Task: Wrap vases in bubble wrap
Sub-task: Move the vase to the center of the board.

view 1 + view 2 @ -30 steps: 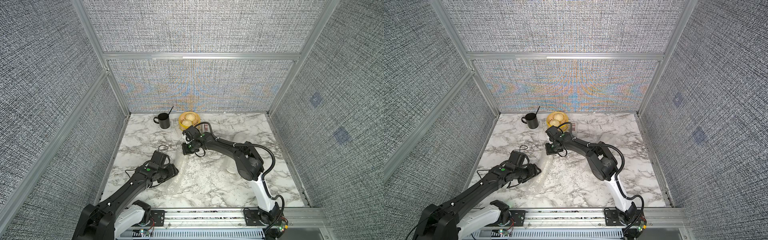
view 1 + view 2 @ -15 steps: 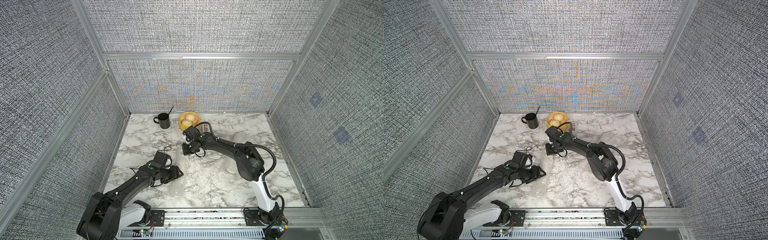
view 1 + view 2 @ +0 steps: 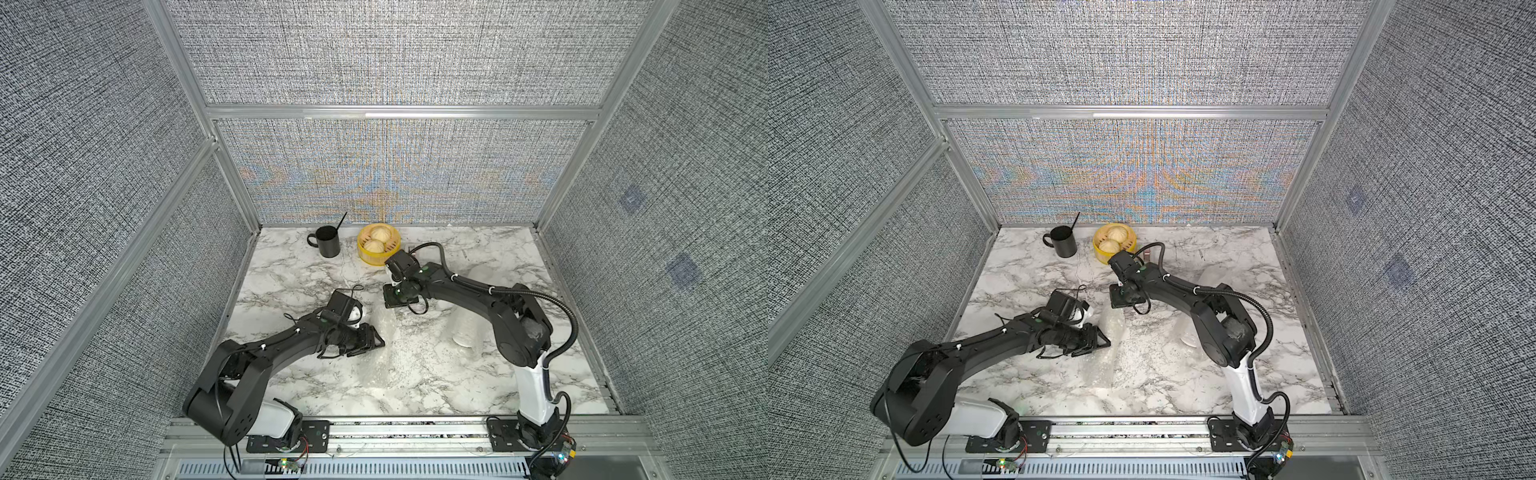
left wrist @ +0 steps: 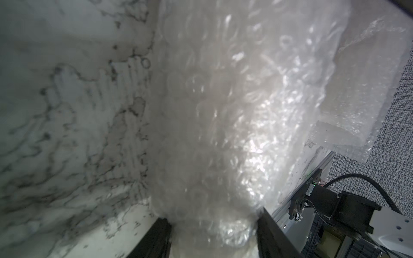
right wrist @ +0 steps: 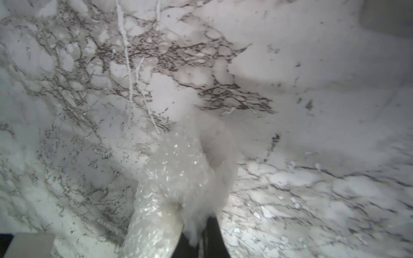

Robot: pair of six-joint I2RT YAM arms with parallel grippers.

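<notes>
A clear bubble wrap sheet lies crumpled on the marble in the middle of both top views. My left gripper reaches into it from the left. In the left wrist view its fingers stand apart, with a thick fold of bubble wrap filling the gap. My right gripper points down at the sheet's far end, shut on a twisted corner of the wrap. A white vase sits wrapped in bubble wrap under my right arm. I cannot tell whether a vase lies inside the fold.
A black mug with a stick in it and a yellow steamer basket holding buns stand at the back edge. Grey walls close three sides. A metal rail runs along the front.
My left gripper has slid to the right into the bubble wrap, and its fingers have drawn somewhat closer together. The right arm has moved to the right.
</notes>
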